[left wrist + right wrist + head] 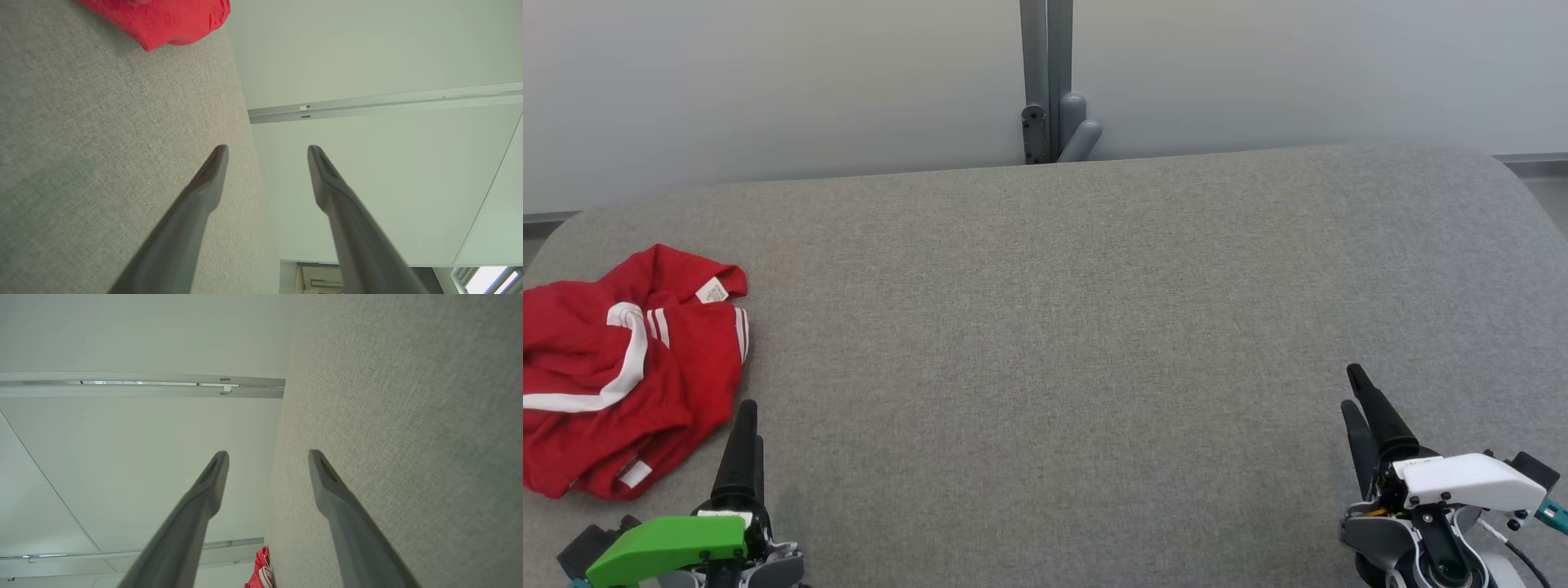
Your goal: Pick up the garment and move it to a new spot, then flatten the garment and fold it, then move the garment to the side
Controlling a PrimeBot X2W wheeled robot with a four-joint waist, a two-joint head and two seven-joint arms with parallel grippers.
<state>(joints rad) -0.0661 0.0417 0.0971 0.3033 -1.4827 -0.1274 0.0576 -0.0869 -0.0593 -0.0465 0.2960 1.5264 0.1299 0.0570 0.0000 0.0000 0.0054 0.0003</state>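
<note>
**Grey cloth top against a pale wall**

A grey cloth-covered surface (1094,327) with rounded far corners spreads across the head view. Beyond its far edge, at 12 o'clock, a grey upright post (1046,73) stands against the pale wall (768,82). A dark bracket (1033,135) and a stubby grey tube (1085,139) sit at the post's foot.

Your head view: bright, even, soft light; no glare, no hard shadows. Faint dark smudge of shadow on grey surface (1045,327) at lower left, beside left gripper (749,418). Red garment (621,359) vivid, folds crisp. Your wrist views: fingers (196,212) soft, out of focus toward bottom edge; fabric weave sharp mid-frame; wall seam (488,192) bows near right edge; bright patch (490,281) at lower right washed out
</note>
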